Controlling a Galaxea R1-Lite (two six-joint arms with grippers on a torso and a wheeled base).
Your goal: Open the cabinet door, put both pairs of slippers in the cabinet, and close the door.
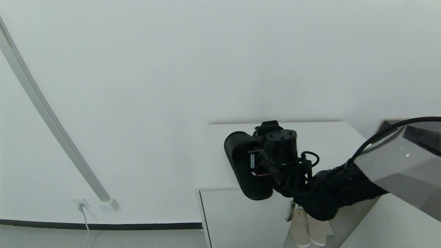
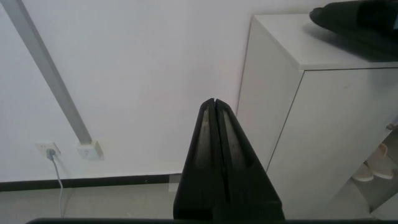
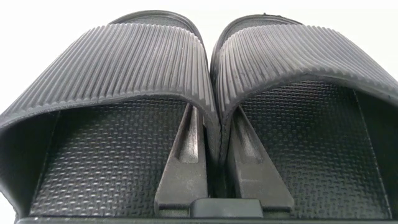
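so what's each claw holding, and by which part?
Right claw pinches the black slippers by their touching inner side walls. Left claw is shut, empty.

FREE: lower left, open floor and wall beside the tall white cabinet (image 1: 220,165); centre right, rear of its flat top surface | BLOCKED: pair of black ribbed rubber slippers (image 1: 246,168), clamped in right gripper (image 3: 212,115), overhanging the top's front edge above the closed left door | OCCUPIED: pair of white slippers (image 1: 308,232) on compartment floor, bottom right | BOUND: opened white door (image 1: 379,224), lower right corner
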